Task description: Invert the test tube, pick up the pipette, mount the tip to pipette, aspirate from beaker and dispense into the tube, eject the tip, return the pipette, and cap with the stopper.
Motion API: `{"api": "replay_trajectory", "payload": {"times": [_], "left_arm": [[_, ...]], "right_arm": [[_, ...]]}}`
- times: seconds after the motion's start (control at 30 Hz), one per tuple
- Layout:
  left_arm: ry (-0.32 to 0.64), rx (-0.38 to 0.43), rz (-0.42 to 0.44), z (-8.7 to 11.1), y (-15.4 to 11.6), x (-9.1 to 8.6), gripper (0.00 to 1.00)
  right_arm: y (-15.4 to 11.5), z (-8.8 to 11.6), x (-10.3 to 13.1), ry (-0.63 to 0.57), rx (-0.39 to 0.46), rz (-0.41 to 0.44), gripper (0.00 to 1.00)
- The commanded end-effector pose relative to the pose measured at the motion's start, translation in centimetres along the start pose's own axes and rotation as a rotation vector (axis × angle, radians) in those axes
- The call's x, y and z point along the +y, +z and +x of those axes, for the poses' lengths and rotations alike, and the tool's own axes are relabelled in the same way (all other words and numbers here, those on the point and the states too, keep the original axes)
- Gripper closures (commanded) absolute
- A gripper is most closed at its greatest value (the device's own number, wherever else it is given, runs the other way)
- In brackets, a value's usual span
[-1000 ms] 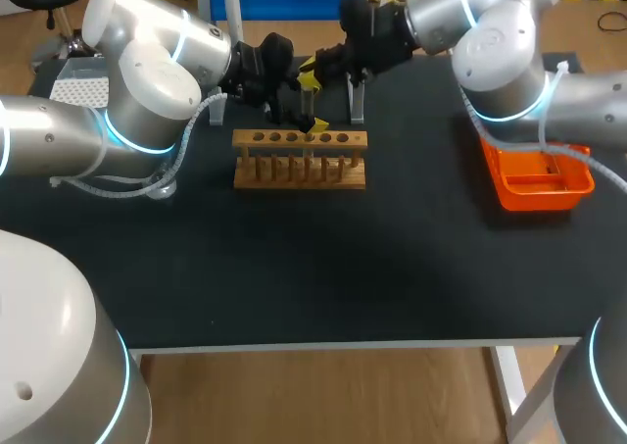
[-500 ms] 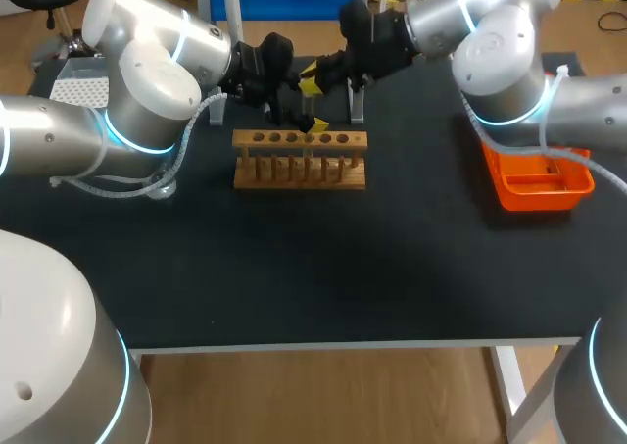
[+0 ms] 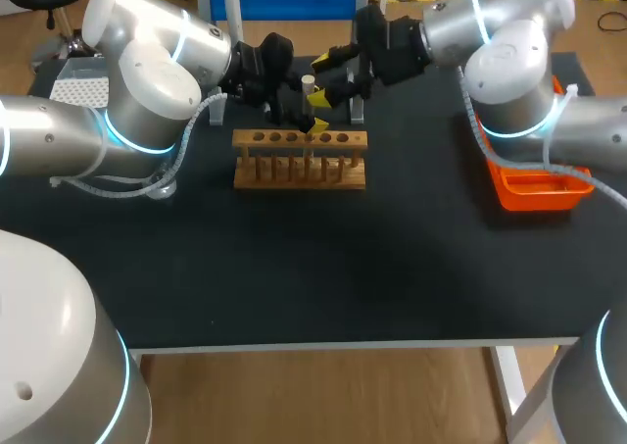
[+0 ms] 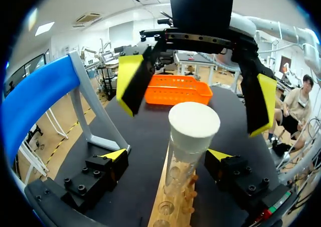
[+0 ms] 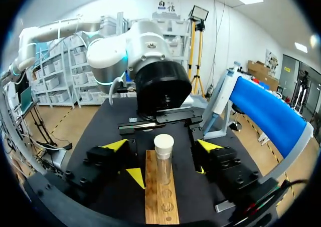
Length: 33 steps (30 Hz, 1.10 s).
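Black desk (image 3: 343,268) fills the head view, with a wooden rack (image 3: 299,160) toward 12 o'clock from its middle and an orange tray (image 3: 534,184) off at 3 o'clock. The test tube (image 4: 188,162) stands upright in the rack, and the white stopper (image 3: 308,79) sits in its mouth. The left gripper (image 4: 167,155) comes in from 10 o'clock and brackets the tube low down, fingers apart and not clamping it. The right gripper (image 5: 161,146) comes in from 2 o'clock at stopper height, spread wide, with the stopper in the gap and neither finger touching it.

By my reading this is the last step, capping, and the stopper looks seated. The next move calls for the right gripper to close again at the stopper while the left arm stays put. How firmly the stopper is pressed in cannot be told.
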<state>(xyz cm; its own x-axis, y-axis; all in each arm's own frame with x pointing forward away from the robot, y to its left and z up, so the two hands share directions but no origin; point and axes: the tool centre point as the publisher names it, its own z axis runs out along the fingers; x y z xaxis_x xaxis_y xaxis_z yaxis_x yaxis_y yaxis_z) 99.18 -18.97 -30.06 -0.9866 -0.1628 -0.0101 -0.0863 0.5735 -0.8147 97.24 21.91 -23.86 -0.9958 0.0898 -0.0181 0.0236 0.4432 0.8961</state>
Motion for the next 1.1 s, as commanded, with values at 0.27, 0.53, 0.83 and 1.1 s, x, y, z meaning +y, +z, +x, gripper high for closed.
{"api": "replay_trajectory", "payload": {"times": [0.27,0.53,0.83,1.1], "left_arm": [[-0.001,0.004,-0.003,-0.1,0.0,0.0,0.00],[-0.001,0.004,-0.003,-0.1,0.0,0.0,0.00],[-0.001,0.004,-0.003,-0.1,0.0,0.0,0.00],[-0.001,0.004,-0.003,-0.1,0.0,0.0,0.00]], "right_arm": [[-1.4,0.8,0.0,-0.065,0.040,-0.247,0.89],[-1.5,0.9,1.1,-0.095,0.087,-0.388,1.00],[-1.2,0.4,1.8,-0.045,0.131,-0.513,1.00],[-0.8,0.1,2.5,-0.031,0.149,-0.524,1.00]]}}
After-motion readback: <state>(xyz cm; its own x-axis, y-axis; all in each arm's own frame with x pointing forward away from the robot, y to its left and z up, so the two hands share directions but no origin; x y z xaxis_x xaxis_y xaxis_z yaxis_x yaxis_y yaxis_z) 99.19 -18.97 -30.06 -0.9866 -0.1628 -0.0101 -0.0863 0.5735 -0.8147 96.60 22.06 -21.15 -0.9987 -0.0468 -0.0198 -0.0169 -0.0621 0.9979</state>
